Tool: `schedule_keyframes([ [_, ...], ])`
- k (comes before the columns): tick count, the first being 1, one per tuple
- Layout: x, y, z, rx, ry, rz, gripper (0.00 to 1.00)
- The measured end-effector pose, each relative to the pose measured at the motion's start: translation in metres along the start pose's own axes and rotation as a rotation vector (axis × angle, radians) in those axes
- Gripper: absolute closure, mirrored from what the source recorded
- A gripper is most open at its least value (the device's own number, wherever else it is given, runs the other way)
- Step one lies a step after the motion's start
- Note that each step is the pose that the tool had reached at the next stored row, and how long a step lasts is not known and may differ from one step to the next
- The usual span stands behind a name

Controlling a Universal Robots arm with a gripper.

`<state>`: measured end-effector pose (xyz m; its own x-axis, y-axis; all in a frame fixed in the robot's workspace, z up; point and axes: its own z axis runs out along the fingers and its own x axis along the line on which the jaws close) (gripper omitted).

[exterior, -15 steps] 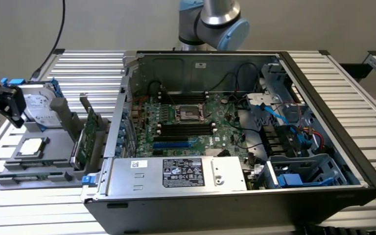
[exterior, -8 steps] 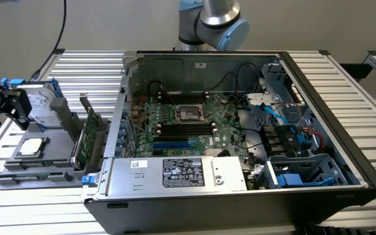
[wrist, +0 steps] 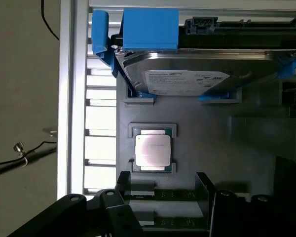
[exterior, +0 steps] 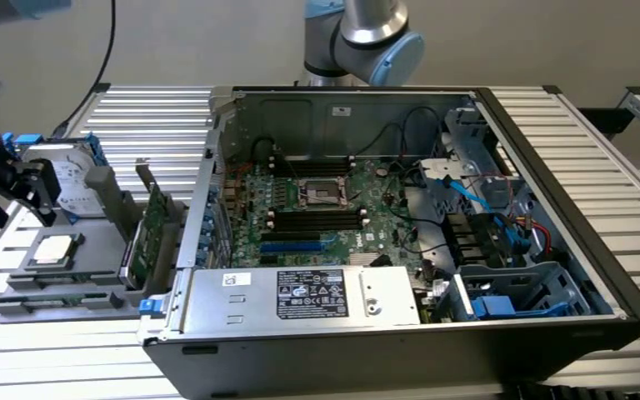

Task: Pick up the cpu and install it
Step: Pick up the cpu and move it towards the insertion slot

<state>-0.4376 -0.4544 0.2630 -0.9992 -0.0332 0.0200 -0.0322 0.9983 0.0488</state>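
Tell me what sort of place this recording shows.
Probably a robotics lab bench for computer assembly: an open computer case on a slatted metal table, a grey tray holding a cpu and a hard drive, and a robot arm behind.

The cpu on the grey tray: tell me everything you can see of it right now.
The cpu is a small flat square chip with a dull silver metal top and a thin darker rim. It lies flat, top up, seated in a square recess of the grey parts tray, beside the hard drive in its blue frame. Only the tray touches it; it is not yet picked up.
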Motion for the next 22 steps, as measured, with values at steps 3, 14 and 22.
schedule_keyframes([
  [3, 0.0, 0.0007, 0.0054, 0.0003, 0.0007, -0.014, 0.36],
  [14, -0.001, 0.0027, 0.0256, 0.0008, 0.002, -0.042, 0.36],
  [22, -0.001, 0.0041, 0.0403, 0.0008, 0.002, -0.042, 0.36],
])
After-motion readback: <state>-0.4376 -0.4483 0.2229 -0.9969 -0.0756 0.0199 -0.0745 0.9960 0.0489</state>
